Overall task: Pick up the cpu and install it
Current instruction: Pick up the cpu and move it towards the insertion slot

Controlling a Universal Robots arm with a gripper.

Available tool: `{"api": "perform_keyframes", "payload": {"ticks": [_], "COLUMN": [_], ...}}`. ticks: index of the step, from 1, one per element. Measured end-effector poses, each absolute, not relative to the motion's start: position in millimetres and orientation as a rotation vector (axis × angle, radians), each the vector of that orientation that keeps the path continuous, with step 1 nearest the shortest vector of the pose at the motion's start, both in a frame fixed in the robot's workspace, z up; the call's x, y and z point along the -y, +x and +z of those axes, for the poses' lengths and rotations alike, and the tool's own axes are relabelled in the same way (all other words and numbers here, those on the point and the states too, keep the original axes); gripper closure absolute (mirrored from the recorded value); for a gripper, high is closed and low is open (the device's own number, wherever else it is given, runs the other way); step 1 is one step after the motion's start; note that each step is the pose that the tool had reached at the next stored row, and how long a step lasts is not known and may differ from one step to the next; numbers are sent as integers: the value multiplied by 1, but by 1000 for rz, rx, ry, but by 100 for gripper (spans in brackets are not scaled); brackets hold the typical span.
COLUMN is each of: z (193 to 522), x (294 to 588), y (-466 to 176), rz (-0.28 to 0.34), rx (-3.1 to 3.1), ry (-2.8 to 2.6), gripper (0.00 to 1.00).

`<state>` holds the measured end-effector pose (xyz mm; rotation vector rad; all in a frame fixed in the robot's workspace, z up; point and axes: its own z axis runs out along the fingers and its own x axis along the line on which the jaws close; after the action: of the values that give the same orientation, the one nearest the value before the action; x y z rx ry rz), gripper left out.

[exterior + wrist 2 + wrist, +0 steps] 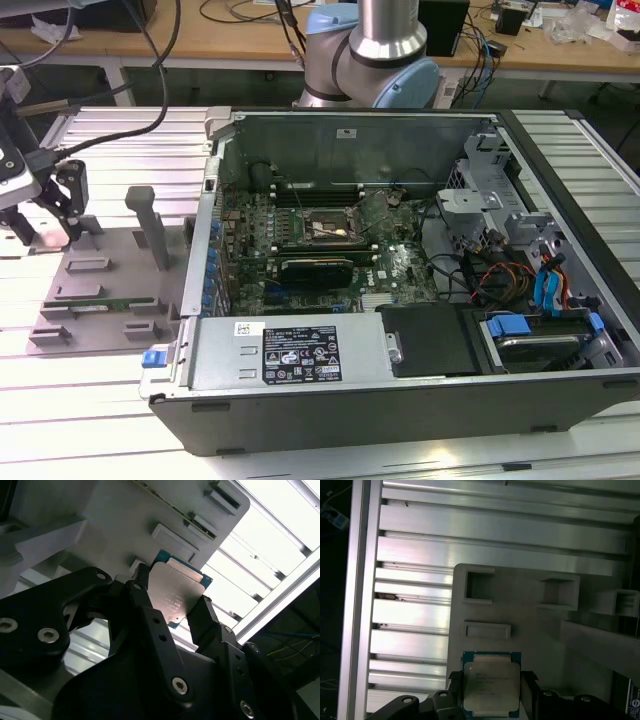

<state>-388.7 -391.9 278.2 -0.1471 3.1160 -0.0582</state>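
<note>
Silvery metal plate on a green rim — the cpu sits clenched by its opposite edges in the hand in the first wrist view, over the grey tray at the exterior view's left; light, stiff, probably fragile underneath — hold the edges only.

A robotics lab: slotted aluminium table, opened computer case, cable-strewn workbench.
</note>
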Motion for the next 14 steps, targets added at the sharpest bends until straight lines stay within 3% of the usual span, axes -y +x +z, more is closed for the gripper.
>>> {"api": "perform_keyframes", "payload": {"ticks": [14], "z": [290], "x": [392], "y": [-389], "rz": [-75], "rx": [-3116], "ry": [-147], "gripper": [45]}}
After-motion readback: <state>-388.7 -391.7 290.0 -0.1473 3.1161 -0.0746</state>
